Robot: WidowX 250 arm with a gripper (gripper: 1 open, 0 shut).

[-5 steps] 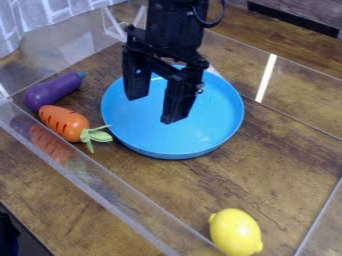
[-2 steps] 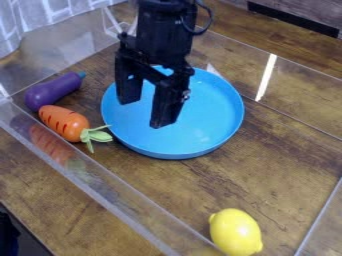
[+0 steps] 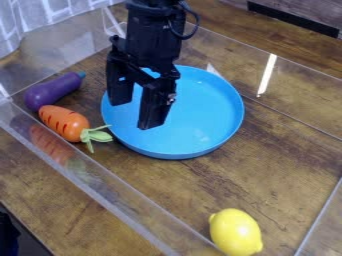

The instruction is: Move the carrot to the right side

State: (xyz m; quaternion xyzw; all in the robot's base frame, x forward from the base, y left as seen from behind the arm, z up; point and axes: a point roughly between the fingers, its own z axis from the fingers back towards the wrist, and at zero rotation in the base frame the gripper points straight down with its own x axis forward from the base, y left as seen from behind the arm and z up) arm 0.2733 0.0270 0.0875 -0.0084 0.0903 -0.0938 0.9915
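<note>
Camera view: carrot is small, stubby, orange with dark cross stripes, light green leafy end pointing right toward the blue plate. It lies on the wooden table at the left, just beside the plate's left rim, with the purple eggplant just above it and a clear plastic wall in front. Yellow lemon sits well apart, bottom right. Black gripper hangs over the plate's left part, fingers spread wide, holding nothing. Versus the earlier frames: gripper has shifted left and lower, closer to the carrot; carrot, eggplant, lemon unmoved.
</note>
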